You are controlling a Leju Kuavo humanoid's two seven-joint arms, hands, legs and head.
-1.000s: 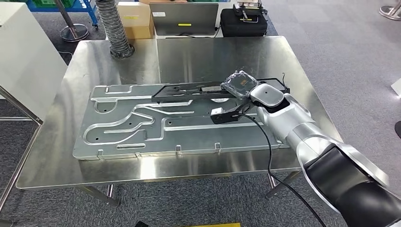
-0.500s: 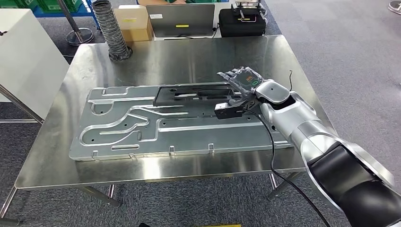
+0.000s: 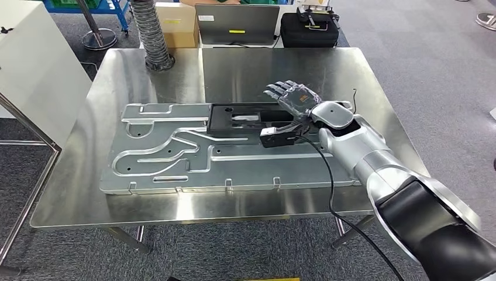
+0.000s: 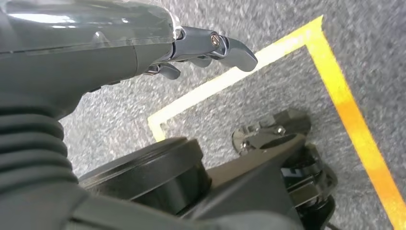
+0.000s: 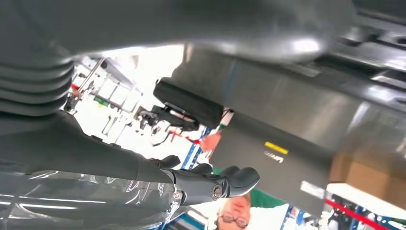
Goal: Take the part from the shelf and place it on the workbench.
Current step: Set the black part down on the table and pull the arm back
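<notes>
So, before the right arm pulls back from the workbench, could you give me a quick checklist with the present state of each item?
1. Black part lying on the large metal plate on the workbench: ok.
2. Right hand open, fingers spread, holding nothing: ok.
3. Right hand fully clear of the black part: cannot tell; it hovers right over the part's end.
4. Black cable along the right arm free of the plate's edge: cannot tell.
5. Left hand hanging over the floor, holding nothing: ok.
6. Flexible hose and laptop well away from the arm's path: ok.
</notes>
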